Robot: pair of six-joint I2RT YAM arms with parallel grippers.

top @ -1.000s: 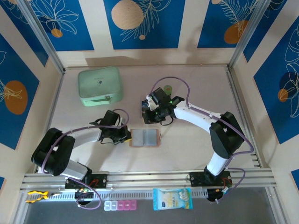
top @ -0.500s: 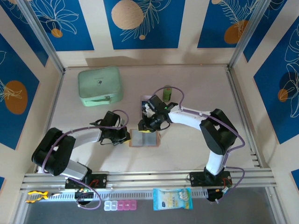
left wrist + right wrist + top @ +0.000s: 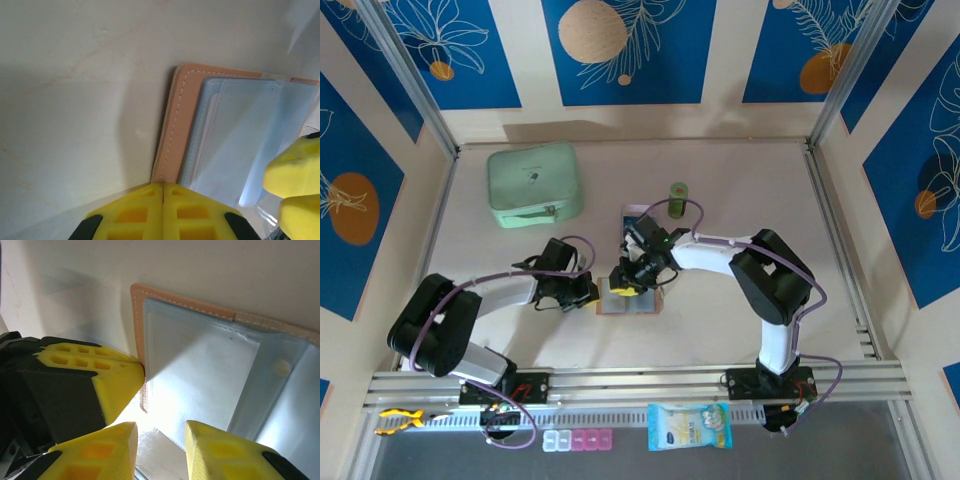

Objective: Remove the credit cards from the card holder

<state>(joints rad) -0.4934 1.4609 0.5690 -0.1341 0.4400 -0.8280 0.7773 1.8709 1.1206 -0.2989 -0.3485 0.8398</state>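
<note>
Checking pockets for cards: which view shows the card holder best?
Right wrist: the card holder lies open, clear pockets close up. Left wrist shows its tan edge and one pocket; top external shows it small and partly covered.

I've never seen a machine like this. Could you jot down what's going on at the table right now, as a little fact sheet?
Card holder: lying open on the table, clear pockets facing up
Left hand: shut, tips at the holder's left edge
Right hand: fingers apart, low over the pockets
Cards in the pockets: cannot tell
Farther back: mint-green case, green cylinder
</note>
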